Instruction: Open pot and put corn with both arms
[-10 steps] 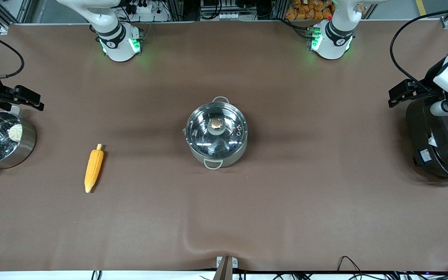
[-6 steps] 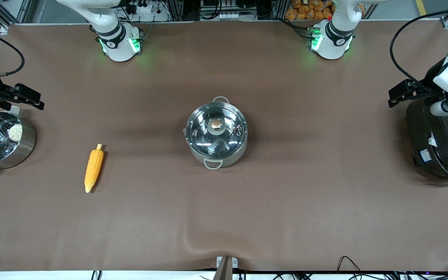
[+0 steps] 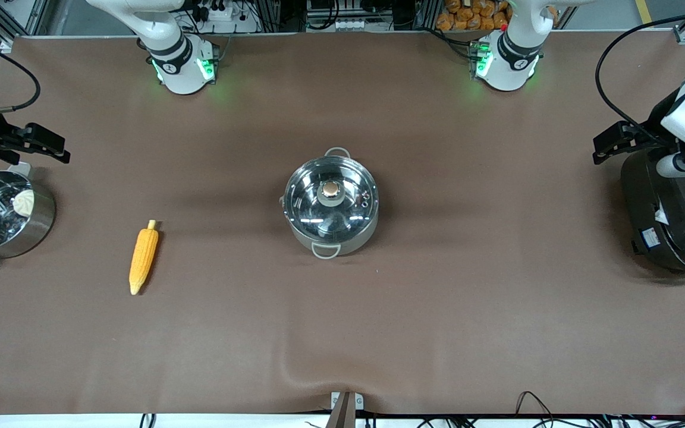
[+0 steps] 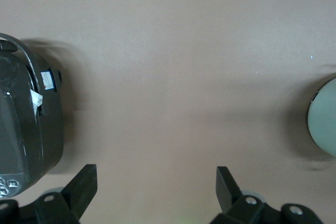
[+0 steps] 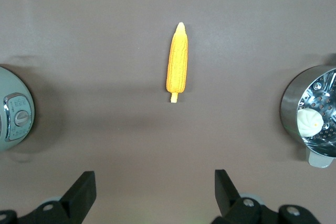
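Pot [image 3: 330, 205] stood mid-frame in front view, glass lid [image 3: 330, 199] on. Corn [image 3: 143, 257] lay lower in frame, toward right arm's end of table, well apart from pot. Left gripper [image 4: 155, 192] spread wide over bare table beside black cooker [image 3: 672, 217]. Right gripper [image 5: 155, 195] spread wide, empty, above steamer pot [image 3: 3, 217].

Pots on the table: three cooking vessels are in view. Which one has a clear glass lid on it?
The pot at mid-table: a glass lid with a bronze knob covers it. The steamer stands uncovered, showing a bun; the cooker is black.
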Robot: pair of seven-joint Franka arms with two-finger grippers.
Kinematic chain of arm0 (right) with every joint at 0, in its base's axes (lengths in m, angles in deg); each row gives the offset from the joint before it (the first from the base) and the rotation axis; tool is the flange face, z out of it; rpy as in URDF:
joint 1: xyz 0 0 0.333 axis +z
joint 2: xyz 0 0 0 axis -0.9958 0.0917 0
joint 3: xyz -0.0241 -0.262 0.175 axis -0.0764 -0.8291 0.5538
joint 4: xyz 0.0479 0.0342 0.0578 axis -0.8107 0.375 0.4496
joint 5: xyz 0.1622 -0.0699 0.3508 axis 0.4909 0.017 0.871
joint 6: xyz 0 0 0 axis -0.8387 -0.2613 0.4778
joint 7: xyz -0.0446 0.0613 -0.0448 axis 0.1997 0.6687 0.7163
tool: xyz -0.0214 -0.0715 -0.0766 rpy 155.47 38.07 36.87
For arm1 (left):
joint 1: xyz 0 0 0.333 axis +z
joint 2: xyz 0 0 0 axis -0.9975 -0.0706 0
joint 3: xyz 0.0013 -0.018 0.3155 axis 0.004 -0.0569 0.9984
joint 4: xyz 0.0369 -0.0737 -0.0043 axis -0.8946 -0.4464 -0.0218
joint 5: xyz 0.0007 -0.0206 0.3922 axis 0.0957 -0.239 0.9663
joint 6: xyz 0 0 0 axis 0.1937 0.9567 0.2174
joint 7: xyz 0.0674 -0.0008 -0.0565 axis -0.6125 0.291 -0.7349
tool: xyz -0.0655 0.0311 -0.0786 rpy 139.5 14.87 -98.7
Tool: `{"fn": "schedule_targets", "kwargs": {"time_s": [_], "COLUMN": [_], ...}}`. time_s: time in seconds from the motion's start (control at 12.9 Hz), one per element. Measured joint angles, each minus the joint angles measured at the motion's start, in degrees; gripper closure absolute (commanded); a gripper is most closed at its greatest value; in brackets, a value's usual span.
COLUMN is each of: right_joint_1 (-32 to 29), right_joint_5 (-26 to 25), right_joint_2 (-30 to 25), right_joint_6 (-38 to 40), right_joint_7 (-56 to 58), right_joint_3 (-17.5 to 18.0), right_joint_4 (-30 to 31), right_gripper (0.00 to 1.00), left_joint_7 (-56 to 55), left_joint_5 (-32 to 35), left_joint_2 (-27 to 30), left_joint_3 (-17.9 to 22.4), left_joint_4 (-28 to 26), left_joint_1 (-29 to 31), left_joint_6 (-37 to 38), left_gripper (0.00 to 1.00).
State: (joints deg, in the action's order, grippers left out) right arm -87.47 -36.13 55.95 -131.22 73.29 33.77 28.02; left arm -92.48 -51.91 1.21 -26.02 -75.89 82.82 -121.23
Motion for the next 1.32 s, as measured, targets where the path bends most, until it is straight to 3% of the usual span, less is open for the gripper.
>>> {"fn": "schedule_targets", "kwargs": {"time_s": [0.15, 0.31, 0.54, 0.77, 1.08, 1.32], "right_joint_1": [0.0, -0.1, -0.1, 0.2, 1.8, 2.5], "right_joint_5": [0.0, 0.0, 0.0, 0.1, 0.1, 0.8], "right_joint_2": [0.0, 0.0, 0.2, 1.7, 7.3, 15.1], "right_joint_6": [0.0, 0.0, 0.0, -0.2, -1.1, -2.2], "right_joint_7": [0.0, 0.0, 0.0, 0.0, 0.0, 0.0], "right_joint_3": [-0.2, -0.3, -0.3, -0.1, 0.2, 0.2], "right_joint_4": [0.0, -0.1, -0.2, -0.2, -0.7, -3.1], "right_gripper": [0.0, 0.0, 0.0, 0.0, 0.0, 0.0], "left_joint_7": [-2.3, -11.5, -32.8, -53.8, -73.1, -76.4], "left_joint_5": [-0.3, -0.7, -1.2, -1.7, -1.8, -1.5], "left_joint_2": [-0.8, -2.1, -6.8, -13.4, -22.2, -26.7], "left_joint_3": [-1.2, -2.8, -4.8, -5.3, -5.1, -4.5], "left_joint_4": [0.0, 0.1, 3.3, 6.7, 9.8, 10.6], "left_joint_1": [-0.8, -3.2, -11.1, -20.3, -29.5, -33.5], "left_joint_6": [0.0, 0.0, -1.5, -11.3, -22.5, -24.2], "left_gripper": [0.0, 0.0, 0.0, 0.0, 0.0, 0.0]}}
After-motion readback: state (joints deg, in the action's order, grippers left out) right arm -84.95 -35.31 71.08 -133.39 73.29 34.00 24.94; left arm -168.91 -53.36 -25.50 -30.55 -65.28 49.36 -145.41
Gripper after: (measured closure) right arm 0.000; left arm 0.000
